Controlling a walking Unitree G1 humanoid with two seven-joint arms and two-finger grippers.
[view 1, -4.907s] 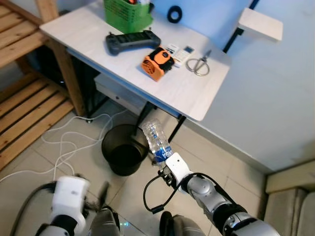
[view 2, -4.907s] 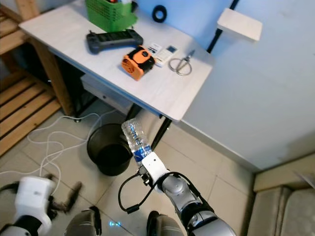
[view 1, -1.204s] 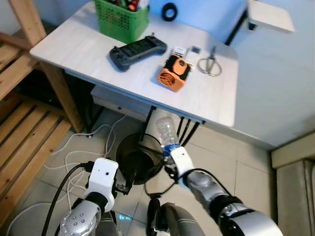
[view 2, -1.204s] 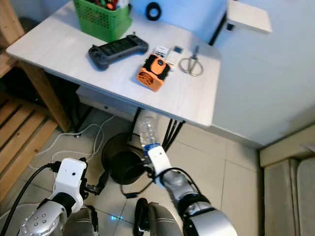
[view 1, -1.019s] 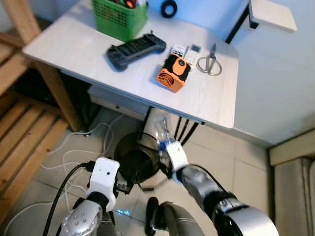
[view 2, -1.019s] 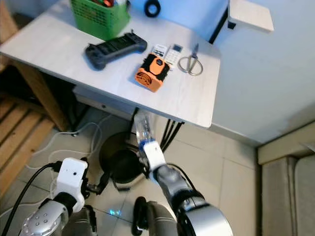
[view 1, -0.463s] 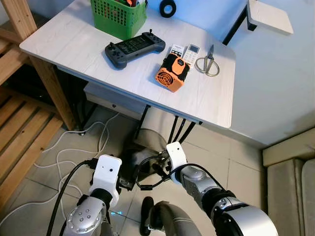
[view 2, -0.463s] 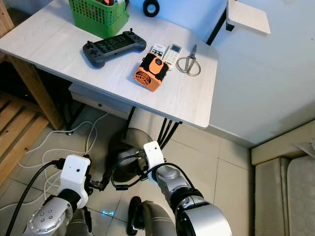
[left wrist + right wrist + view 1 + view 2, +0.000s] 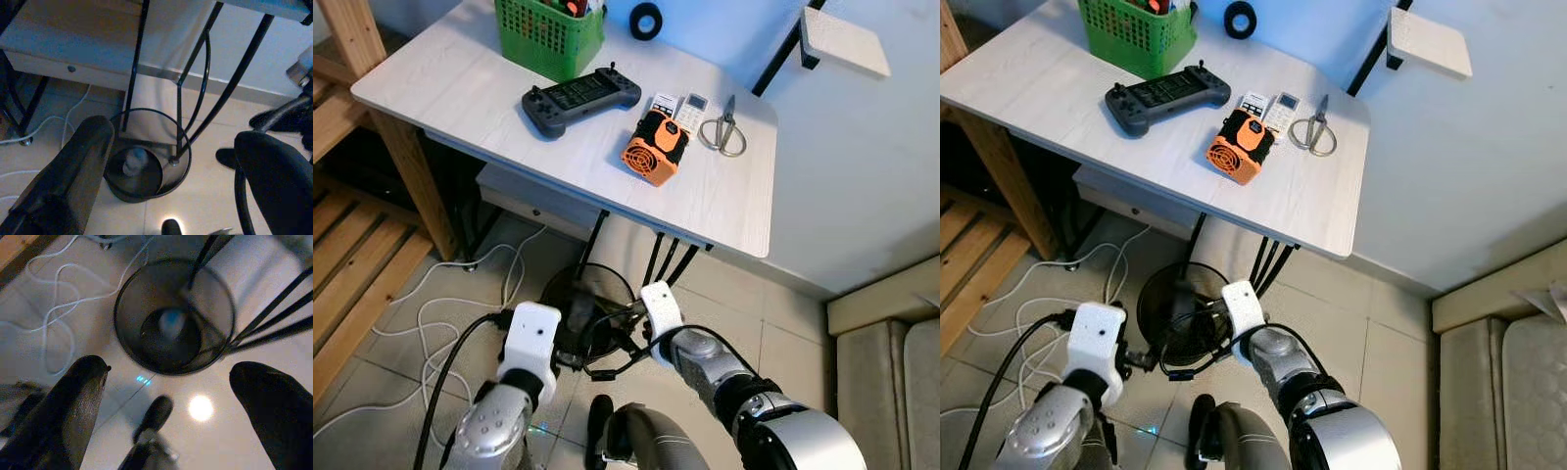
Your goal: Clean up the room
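A black mesh trash bin (image 9: pixel 558 291) stands on the tiled floor under the white table (image 9: pixel 724 211). A clear plastic bottle (image 9: pixel 171 322) with a blue label lies inside the bin (image 9: pixel 126 345); the left wrist view shows the bottle (image 9: pixel 134 160) at the bottom of the bin (image 9: pixel 173 183) too. My right gripper (image 9: pixel 168 377) hangs open just above and in front of the bin, with nothing between its fingers. My left gripper (image 9: pixel 173 137) is open as well, low on the bin's near left side and aimed at it.
On the table lie a green basket (image 9: pixel 551 34), a dark game controller (image 9: pixel 579 95), an orange device (image 9: pixel 656 147), two remotes (image 9: pixel 680 106), scissors (image 9: pixel 724 125) and a tape roll (image 9: pixel 647 20). White cables (image 9: pixel 460 294) trail on the floor. A wooden frame (image 9: pixel 362 245) stands left, a sofa (image 9: pixel 891 382) right.
A second ago my right gripper held the bottle upright over the bin. It has let go; the bottle now lies in the bin. The camera shifted slightly.
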